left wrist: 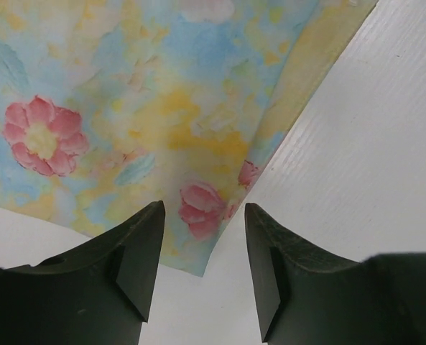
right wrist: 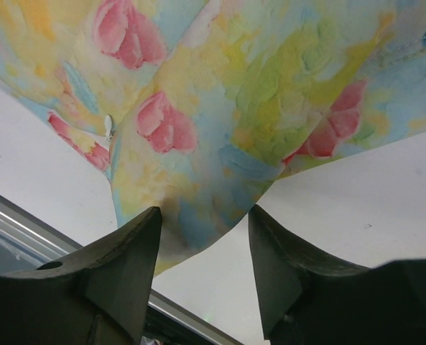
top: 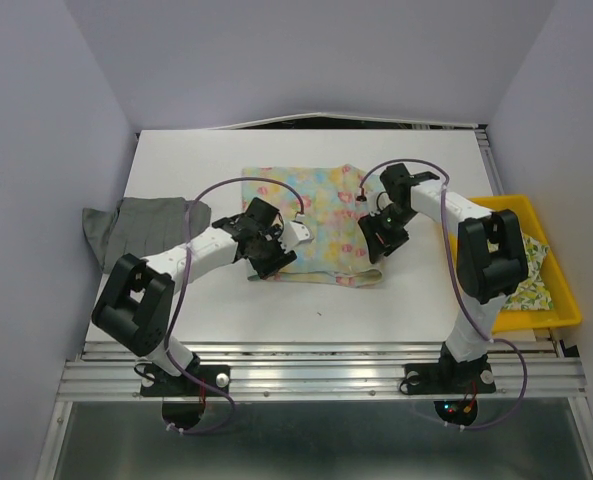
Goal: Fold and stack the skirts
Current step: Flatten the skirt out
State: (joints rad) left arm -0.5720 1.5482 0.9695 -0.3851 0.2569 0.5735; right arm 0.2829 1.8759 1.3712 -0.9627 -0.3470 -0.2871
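Dark jaws of the left gripper point(left wrist: 204, 241) fill the bottom of the left wrist view, standing wide apart with nothing held. A near corner of the floral skirt point(top: 311, 215) pokes into the gap between them, lying flat on the white tabletop point(top: 206, 160). Whether the jaws touch the cloth cannot be told.

Jaws of the right gripper point(right wrist: 204, 248) are likewise wide and hold nothing. The skirt's near right edge dips between them, with a soft crease running up through the cloth and a small white tag beside it.

From above, the floral skirt lies spread in the middle of the tabletop, with one arm at each of its near corners. The grey skirt point(top: 141, 225) lies well apart at the far left edge, in a rough fold. The pale skirt with green-yellow print point(top: 531, 280) lies in the yellow tray point(top: 566, 305) on the right.

Judging by this, the task is at an early stage. No stack exists, the floral skirt seems about to be gripped for a fold, and the one in the tray awaits its turn.
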